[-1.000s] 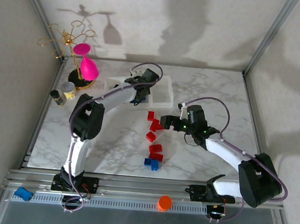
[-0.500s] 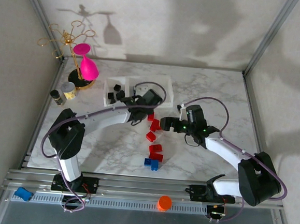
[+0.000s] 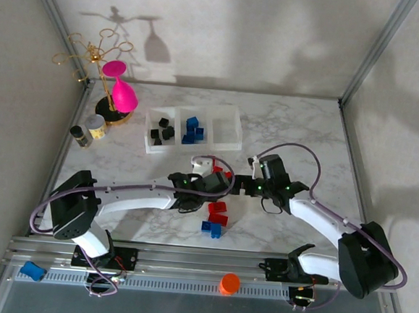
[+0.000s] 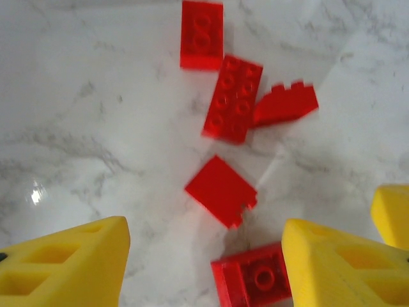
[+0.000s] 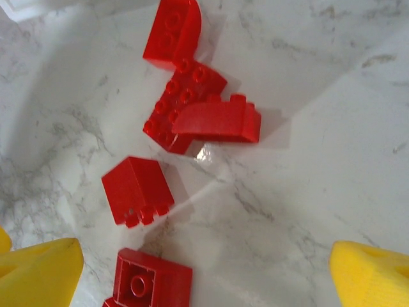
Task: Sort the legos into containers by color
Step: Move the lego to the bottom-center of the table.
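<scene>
Three joined clear containers (image 3: 229,140) stand at the back: black legos (image 3: 160,132) in the left bin, blue legos (image 3: 191,131) in the middle, the right bin bare. Loose red legos (image 3: 218,213) and blue legos (image 3: 211,229) lie mid-table. My left gripper (image 3: 206,179) hovers open over the red cluster; an upturned red brick (image 4: 255,280) lies by its right finger (image 4: 339,262), a red cube (image 4: 220,190) just beyond. My right gripper (image 3: 235,182) faces it, open (image 5: 204,275), with a red cube (image 5: 136,188) and a curved red brick (image 5: 217,121) ahead.
A pink wine glass (image 3: 124,92) on a gold wire stand and two small jars, one dark and one pale, occupy the back left. An orange cap (image 3: 229,283) and a flat blue piece (image 3: 33,270) rest on the front rail. Both grippers are close together over the red bricks.
My left arm has swung from the bins forward to the red cluster, uncovering the blue bricks in the middle bin. My right gripper has shifted slightly toward the front.
</scene>
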`<state>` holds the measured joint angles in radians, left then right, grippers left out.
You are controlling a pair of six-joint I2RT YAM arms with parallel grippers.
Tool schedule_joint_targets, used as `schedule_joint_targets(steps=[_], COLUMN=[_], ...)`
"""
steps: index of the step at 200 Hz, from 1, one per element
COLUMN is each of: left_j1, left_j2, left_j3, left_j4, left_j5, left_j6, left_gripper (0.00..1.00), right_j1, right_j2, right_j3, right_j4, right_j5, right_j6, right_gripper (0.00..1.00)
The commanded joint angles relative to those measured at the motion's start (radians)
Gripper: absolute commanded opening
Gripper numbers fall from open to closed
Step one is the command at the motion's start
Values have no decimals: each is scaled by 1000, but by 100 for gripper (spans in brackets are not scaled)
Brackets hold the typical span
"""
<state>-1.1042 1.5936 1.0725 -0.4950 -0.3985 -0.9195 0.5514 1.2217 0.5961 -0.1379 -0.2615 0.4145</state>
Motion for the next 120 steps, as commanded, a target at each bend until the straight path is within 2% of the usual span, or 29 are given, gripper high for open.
schedule_joint_targets(steps=[1, 49, 120], left_j1=[-44, -134, -168], left_j2=[-19, -27, -24], left_j3=[-36, -125, -191], left_j4=[-55, -8, 23], left_j5=[15, 108, 170], left_j6=[-111, -203, -246], left_gripper=[66, 68, 67], right_j1=[28, 42, 42], right_j2=[-40, -63, -113], right_j3=[-32, -75, -90], right_j4=[-34, -61, -81], right_j5=[32, 86, 126], right_j6=[24, 47, 55], right_gripper=[99, 99, 99])
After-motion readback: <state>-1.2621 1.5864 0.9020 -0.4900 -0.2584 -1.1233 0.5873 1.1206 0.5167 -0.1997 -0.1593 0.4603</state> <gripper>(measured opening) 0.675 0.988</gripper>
